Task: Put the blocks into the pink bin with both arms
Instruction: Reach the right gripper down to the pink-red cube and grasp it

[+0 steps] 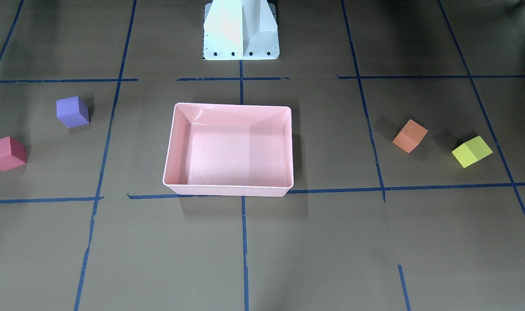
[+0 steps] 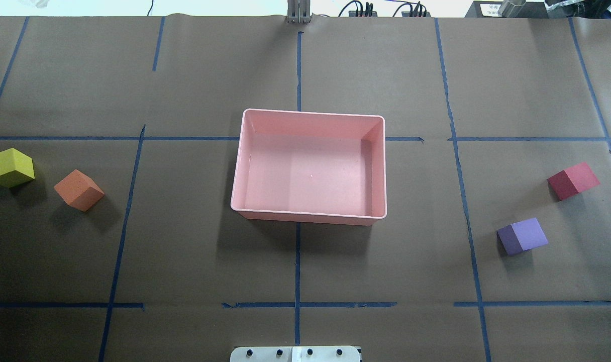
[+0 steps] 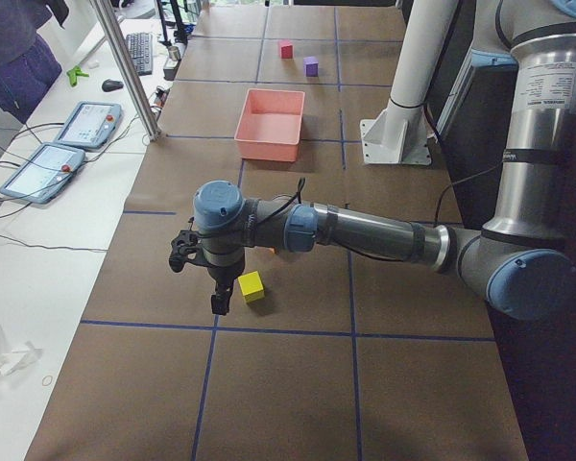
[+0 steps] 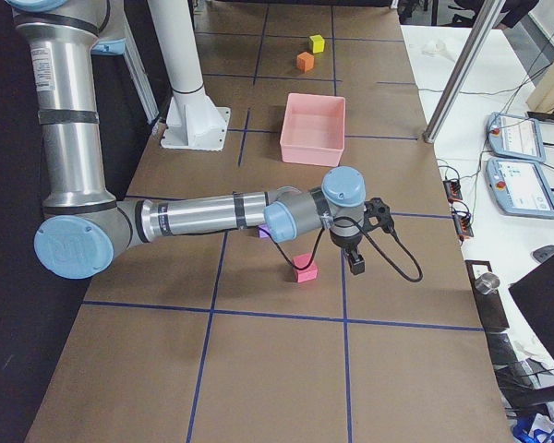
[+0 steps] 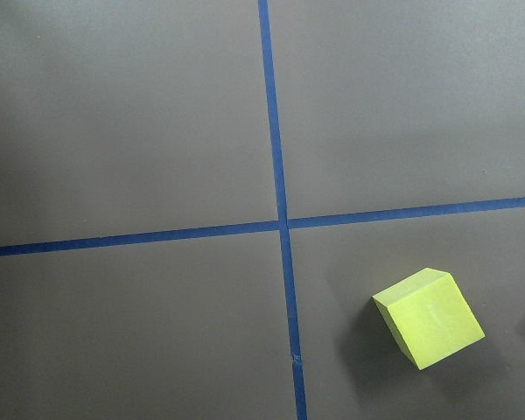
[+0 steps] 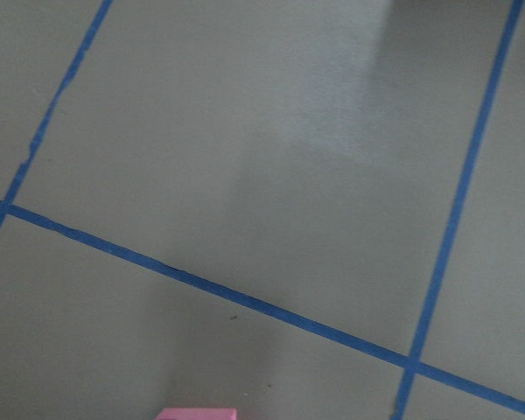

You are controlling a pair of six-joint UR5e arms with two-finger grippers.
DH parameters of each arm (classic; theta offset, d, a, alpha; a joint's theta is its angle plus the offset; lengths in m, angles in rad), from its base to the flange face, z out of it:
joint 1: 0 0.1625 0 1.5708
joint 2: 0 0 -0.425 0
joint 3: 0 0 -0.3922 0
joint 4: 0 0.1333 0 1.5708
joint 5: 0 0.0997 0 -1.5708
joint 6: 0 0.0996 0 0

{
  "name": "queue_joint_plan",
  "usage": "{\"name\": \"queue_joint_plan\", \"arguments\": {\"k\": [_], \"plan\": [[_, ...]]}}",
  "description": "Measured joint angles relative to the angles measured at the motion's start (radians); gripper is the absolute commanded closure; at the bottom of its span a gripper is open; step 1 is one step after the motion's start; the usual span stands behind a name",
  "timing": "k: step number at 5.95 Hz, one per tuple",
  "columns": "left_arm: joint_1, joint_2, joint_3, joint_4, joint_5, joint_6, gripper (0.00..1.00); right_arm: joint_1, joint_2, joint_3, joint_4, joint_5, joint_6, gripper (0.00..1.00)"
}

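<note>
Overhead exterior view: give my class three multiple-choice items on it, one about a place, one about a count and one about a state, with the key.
1. The purple block lies
A. inside the pink bin
B. on the robot's right of the bin
C. on the robot's left of the bin

2. How many blocks lie outside the bin?
A. two
B. three
C. four

3. The bin is
A. empty
B. holding one block
C. turned upside down

Key:
1 B, it sits in the right half of the view, near the red block.
2 C, red and purple lie on one side, and the orange block and the yellow-green block on the other.
3 A, the bin stands upright and only its bare pink floor shows.
</note>
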Motion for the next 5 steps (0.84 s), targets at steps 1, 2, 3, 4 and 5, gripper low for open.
{"name": "queue_joint_plan", "arguments": {"k": [1, 2, 3, 4, 5], "plan": [[0.000, 0.000, -0.001, -0.001, -0.001, 0.000, 0.00, -0.063, 0.003, 0.010, 0.044, -0.012, 0.066, 0.00], [0.000, 0.000, -0.001, -0.001, -0.001, 0.000, 0.00, -0.119, -0.018, 0.007, 0.138, -0.037, 0.144, 0.00], [-0.001, 0.000, -0.001, -0.001, -0.001, 0.000, 0.00, -0.180, -0.057, -0.008, 0.252, -0.080, 0.223, 0.00], [-0.001, 0.000, -0.003, -0.001, -0.001, 0.000, 0.00, -0.230, -0.086, -0.047, 0.352, -0.119, 0.277, 0.00], [-0.001, 0.000, -0.004, -0.001, -0.001, 0.000, 0.00, -0.271, -0.096, -0.103, 0.431, -0.148, 0.313, 0.00]]}}
